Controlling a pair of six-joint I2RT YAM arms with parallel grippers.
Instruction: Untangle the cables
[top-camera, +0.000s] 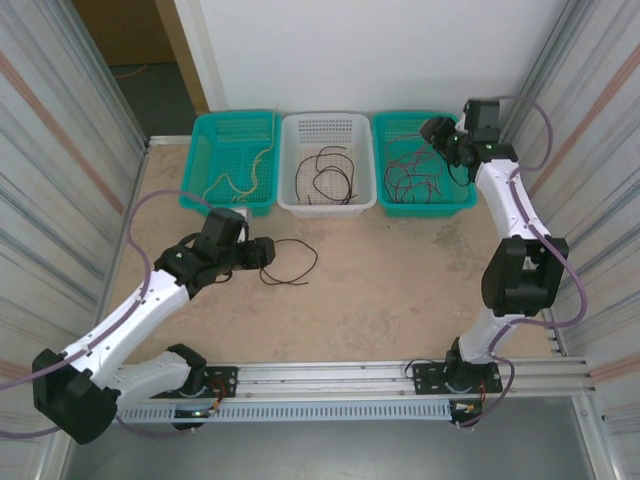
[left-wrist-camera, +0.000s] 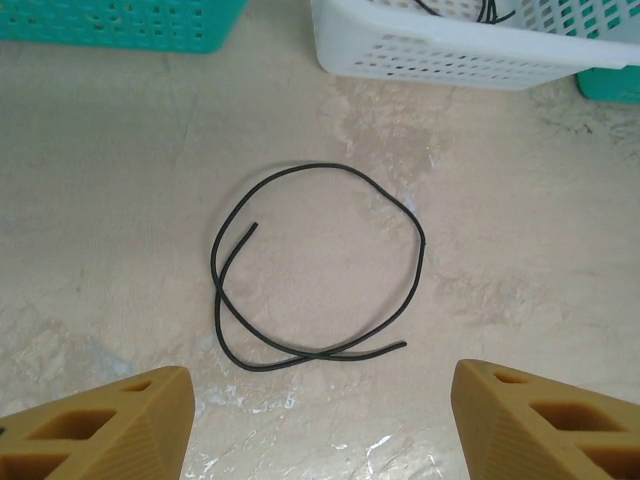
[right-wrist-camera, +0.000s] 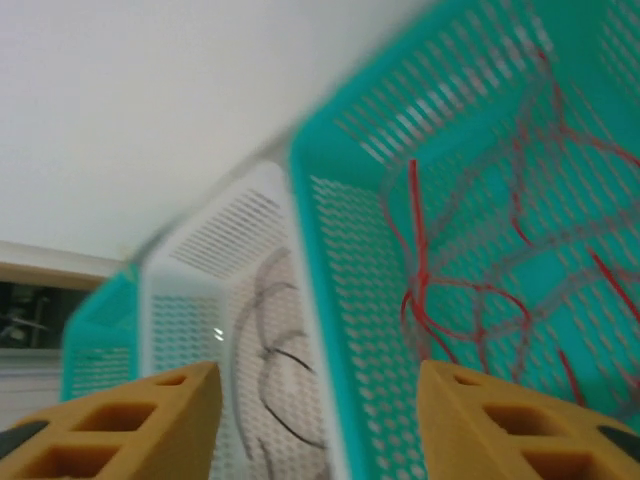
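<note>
Left teal basket (top-camera: 196, 165), white basket (top-camera: 327, 207), right teal basket (top-camera: 430, 211), beige table (top-camera: 385, 285)

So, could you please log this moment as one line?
left gripper open near loose black cable on table | right gripper open over red cables in teal basket | nothing held

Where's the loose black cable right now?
The black cable lies looped on the table, left of centre in the top view, just ahead of the left gripper, jaws open, and short of the white basket.
</note>
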